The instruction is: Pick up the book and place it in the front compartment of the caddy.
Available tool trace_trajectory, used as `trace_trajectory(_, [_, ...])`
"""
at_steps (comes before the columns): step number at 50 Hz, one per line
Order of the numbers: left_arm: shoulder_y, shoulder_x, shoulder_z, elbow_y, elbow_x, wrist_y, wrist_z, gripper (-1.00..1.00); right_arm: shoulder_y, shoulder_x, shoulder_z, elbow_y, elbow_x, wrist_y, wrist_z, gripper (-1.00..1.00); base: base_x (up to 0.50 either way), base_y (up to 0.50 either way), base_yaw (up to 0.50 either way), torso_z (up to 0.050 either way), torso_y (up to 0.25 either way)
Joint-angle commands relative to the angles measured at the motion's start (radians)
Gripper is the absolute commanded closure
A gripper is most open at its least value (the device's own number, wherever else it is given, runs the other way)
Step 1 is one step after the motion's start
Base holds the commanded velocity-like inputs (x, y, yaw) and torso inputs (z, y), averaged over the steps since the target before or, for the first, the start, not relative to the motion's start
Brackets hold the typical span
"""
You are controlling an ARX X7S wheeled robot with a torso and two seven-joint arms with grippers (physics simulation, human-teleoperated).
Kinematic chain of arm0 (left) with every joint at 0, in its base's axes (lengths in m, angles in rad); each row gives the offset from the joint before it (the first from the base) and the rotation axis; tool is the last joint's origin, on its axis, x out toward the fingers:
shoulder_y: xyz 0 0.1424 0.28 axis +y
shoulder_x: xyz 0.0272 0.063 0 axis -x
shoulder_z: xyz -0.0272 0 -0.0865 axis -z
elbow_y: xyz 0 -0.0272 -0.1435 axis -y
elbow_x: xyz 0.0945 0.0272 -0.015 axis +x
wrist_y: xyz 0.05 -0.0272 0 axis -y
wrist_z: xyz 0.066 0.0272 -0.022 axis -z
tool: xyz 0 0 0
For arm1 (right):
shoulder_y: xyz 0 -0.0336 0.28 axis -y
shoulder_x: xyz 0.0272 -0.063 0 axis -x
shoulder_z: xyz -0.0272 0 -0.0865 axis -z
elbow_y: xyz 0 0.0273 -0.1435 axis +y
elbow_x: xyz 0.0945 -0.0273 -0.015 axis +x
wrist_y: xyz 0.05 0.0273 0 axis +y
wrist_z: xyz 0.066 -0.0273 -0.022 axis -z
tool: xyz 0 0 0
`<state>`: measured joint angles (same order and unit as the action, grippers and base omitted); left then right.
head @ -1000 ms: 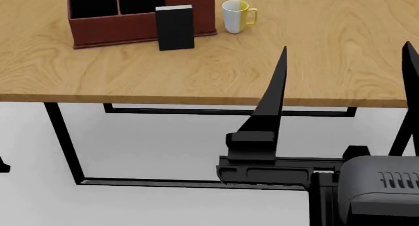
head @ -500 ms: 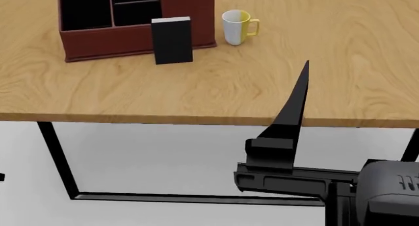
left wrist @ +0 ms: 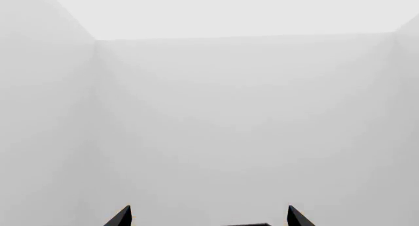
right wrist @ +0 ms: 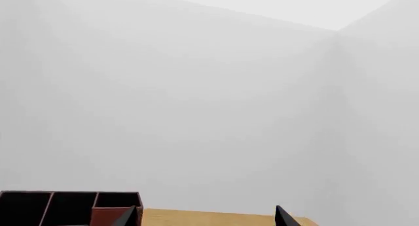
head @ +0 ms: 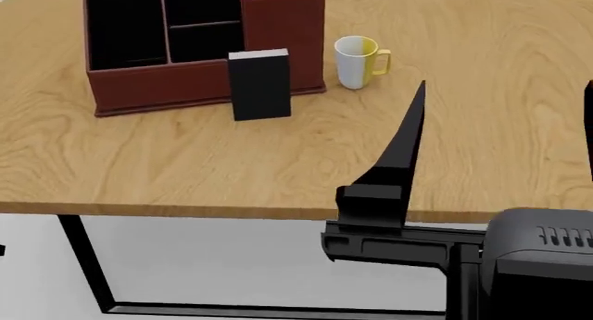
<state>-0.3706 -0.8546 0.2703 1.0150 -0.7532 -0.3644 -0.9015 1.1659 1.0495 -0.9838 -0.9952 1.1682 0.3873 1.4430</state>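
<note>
A black book (head: 260,84) with a pale page edge was seen standing upright on the wooden counter (head: 278,167), set against the low front wall of the dark red-brown caddy (head: 157,87), in the head view. The caddy's black-lined cells were visible behind the book, among them the small front compartment (head: 205,42) of the middle column, just behind the low wall, with the tall-walled end cell beside it. A white mug (head: 356,62) with a yellow handle and yellow inside was pictured near the caddy's tall end, apart from the book. The right claw (head: 505,132) was held level near the counter's near edge, well apart from the book and the caddy; its two black fingers (head: 405,143) were spread wide with nothing between them. In the right wrist view, only the tips of that claw (right wrist: 207,217) were shown, parted, with the top of the caddy (right wrist: 72,206) beyond them. The left claw (left wrist: 208,217) was caught only by its own wrist camera, its two fingertips (left wrist: 121,217) likewise parted and released against bare pale walls.
</note>
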Motion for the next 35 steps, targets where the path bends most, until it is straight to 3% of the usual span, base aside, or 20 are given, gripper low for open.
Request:
trace_trajectory(1, [0.001, -0.015, 0.005, 0.002, -0.004, 0.015, -0.013, -1.0, 0.013, -0.02, -0.003, 0.012, 0.005, 0.01, 0.001, -1.0, 0.33, 0.18, 0.0, 0.0, 0.0])
trace_trajectory(35, [-0.015, -0.034, 0.035, -0.008, -0.006, 0.038, -0.028, -1.0, 0.003, -0.036, -0.004, 0.024, -0.004, 0.017, -0.008, -1.0, 0.33, 0.12, 0.0, 0.0, 0.001])
